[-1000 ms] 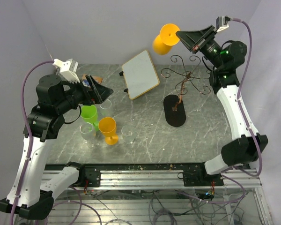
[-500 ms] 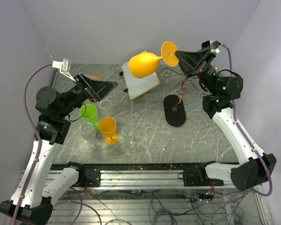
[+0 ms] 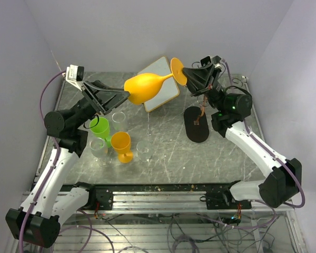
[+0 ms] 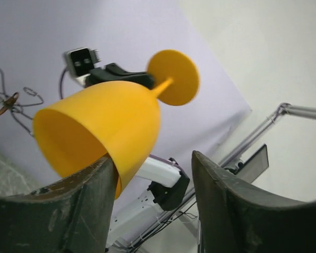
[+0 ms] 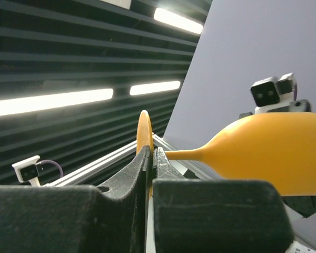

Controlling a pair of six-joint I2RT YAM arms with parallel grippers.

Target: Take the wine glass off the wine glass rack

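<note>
An orange wine glass [image 3: 146, 87] hangs sideways in the air above the table. My right gripper [image 3: 186, 78] is shut on the edge of its round foot [image 5: 144, 132], with the bowl [image 5: 276, 153] pointing away to the left. My left gripper [image 3: 124, 96] is open at the bowl's rim. In the left wrist view the bowl [image 4: 102, 126] rests against the left finger [image 4: 68, 211], and the other finger [image 4: 237, 211] stands well apart. The wine glass rack's black oval base [image 3: 196, 124] sits on the table below my right arm. Its wire arms [image 4: 10, 100] are mostly hidden.
On the left of the table stand a green glass [image 3: 100, 128], a second orange glass [image 3: 121, 145] and clear glasses [image 3: 145, 150]. A white wood-framed board [image 3: 163, 89] lies at the back, partly behind the held glass.
My right arm has swung the orange glass left and toward the front, turning its bowl to the left. My left gripper has risen to meet the bowl's rim.
</note>
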